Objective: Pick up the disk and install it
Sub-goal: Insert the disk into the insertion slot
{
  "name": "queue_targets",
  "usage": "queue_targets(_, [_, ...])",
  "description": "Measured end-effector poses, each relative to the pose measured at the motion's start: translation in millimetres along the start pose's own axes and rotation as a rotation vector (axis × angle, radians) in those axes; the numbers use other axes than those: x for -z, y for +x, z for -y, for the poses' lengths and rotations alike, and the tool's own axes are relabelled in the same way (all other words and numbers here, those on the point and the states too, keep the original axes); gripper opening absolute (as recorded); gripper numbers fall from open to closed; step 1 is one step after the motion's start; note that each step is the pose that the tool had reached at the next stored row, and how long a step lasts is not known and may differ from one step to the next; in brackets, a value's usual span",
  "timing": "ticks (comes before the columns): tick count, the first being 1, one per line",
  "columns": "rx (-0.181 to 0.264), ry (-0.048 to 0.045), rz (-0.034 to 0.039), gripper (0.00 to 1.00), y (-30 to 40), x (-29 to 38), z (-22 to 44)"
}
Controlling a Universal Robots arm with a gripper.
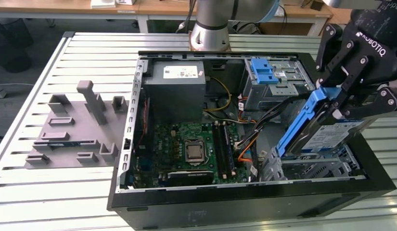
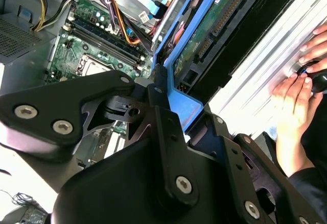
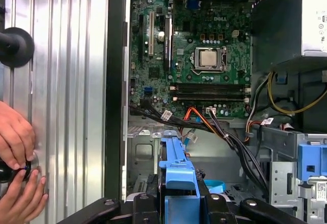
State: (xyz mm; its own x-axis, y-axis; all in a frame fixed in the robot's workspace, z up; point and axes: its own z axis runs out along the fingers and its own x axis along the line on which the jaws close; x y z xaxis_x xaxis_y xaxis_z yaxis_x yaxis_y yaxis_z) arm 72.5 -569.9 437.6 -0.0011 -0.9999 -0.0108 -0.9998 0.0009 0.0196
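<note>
Holding: gripper pinching hard drive by its blue rails
Tilt: steep, lower end aimed into drive cage beneath gripper, likely for sliding in

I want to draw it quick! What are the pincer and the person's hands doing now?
Pincer: shut on the disk, tilted over the case.
One hand and the other hand: pinching a small dark round thing.
</note>
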Motion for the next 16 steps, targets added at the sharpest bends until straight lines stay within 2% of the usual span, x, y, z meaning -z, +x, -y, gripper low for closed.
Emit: queue_targets(16, [-0.001,0.0000,0.0000,0.36,0.1,-9.1,0.3])
